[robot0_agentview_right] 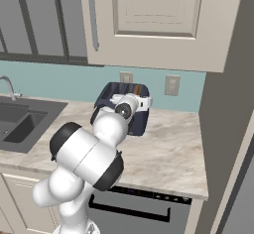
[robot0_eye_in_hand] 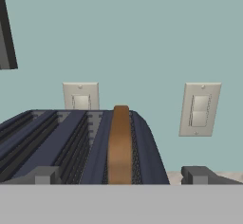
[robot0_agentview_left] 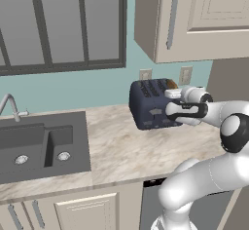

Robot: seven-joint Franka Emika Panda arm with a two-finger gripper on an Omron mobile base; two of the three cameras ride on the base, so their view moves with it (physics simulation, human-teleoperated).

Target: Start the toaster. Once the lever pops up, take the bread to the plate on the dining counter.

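Left base view: the toaster [robot0_agentview_left: 148,105] is sitting on the marble worktop [robot0_agentview_left: 121,146] against the teal wall, well to the right of the dark sink [robot0_agentview_left: 41,146]. The arm is reaching across from the right, and its hand is covering the toaster's right end. A sliver of the bread [robot0_agentview_left: 171,84] is poking up at the toaster's far right top, just behind the hand. Two wall plates [robot0_agentview_left: 185,75] are sitting on the wall behind the toaster, under the cream cabinet [robot0_agentview_left: 194,19].

Right base view: the arm's white and dark joints are blocking most of the toaster [robot0_agentview_right: 141,121], which is standing near the wall. The hand is lying over its top. A wall switch [robot0_agentview_right: 172,85] is showing to its right.

Hand view: the gripper [robot0_eye_in_hand: 121,176] is looking along the toaster's [robot0_eye_in_hand: 71,142] slotted top. Its two finger tips [robot0_eye_in_hand: 45,175] are standing wide apart, nothing between them being gripped. The bread [robot0_eye_in_hand: 119,144] is standing upright in the rightmost slot, lined up midway between the tips. Two wall plates [robot0_eye_in_hand: 199,109] are facing the camera beyond.
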